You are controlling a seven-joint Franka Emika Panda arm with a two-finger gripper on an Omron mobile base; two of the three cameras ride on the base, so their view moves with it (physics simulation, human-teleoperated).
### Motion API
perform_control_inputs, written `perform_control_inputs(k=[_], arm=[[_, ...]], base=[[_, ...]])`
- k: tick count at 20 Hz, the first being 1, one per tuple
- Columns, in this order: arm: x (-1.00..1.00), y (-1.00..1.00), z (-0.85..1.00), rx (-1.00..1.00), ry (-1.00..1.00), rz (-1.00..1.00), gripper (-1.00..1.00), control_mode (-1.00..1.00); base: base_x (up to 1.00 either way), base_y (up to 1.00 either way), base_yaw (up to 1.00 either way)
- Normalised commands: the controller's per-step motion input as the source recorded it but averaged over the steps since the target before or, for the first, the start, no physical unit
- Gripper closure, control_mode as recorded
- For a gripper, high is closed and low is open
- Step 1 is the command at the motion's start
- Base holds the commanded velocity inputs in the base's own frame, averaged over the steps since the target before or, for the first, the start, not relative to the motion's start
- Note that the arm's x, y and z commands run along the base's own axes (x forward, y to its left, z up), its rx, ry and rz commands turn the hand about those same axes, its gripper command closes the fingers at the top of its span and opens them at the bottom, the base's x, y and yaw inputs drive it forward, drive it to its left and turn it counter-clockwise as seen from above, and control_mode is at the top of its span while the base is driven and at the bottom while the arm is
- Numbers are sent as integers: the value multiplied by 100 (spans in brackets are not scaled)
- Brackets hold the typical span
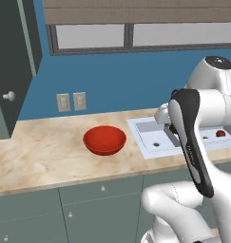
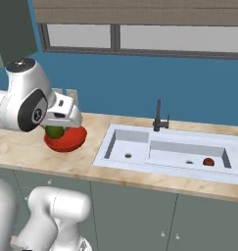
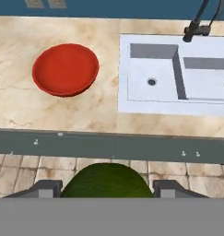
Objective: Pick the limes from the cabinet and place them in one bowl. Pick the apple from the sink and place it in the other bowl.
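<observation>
Red bowl (image 1: pixel 104 139) on marble counter (image 1: pixel 41 154)

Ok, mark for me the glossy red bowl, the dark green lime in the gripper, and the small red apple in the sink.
Glossy red bowl (image 3: pixel 65 68): hand view, inner floor.
Dark green lime (image 3: pixel 106 180): hand view, its top, between the finger tips.
Small red apple (image 2: pixel 208 162): right base view, its middle, in the sink's right basin.
</observation>
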Motion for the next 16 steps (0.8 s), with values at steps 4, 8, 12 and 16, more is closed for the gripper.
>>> perform_control_inputs(k=[4, 8, 12, 16], arm=[[58, 19, -37, -1, 9, 29, 100, -100], [50, 54, -43, -8, 1, 22, 100, -100], [62, 47, -36, -11, 2, 19, 100, -100], [67, 41, -20, -9, 10, 16, 100, -100]], base=[[0, 0, 0], [0, 0, 0], [0, 0, 0], [0, 0, 0]])
